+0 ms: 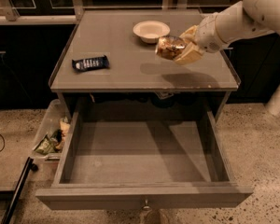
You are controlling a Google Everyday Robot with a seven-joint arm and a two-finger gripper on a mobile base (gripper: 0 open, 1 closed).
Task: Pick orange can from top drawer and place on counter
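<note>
My gripper [178,50] comes in from the upper right and is shut on the orange can [169,47], a shiny mottled orange-brown can. It holds the can on its side in the air above the right part of the counter [126,69], just in front of the bowl. The can's shadow falls on the counter below it. The top drawer [140,153] is pulled wide open below the counter and shows a bare grey floor.
A white bowl [151,31] stands at the back middle of the counter. A dark blue snack wrapper [90,63] lies at the counter's left. A clear bin with litter [51,136] sits on the floor left of the drawer. A dark pole [16,190] lies at bottom left.
</note>
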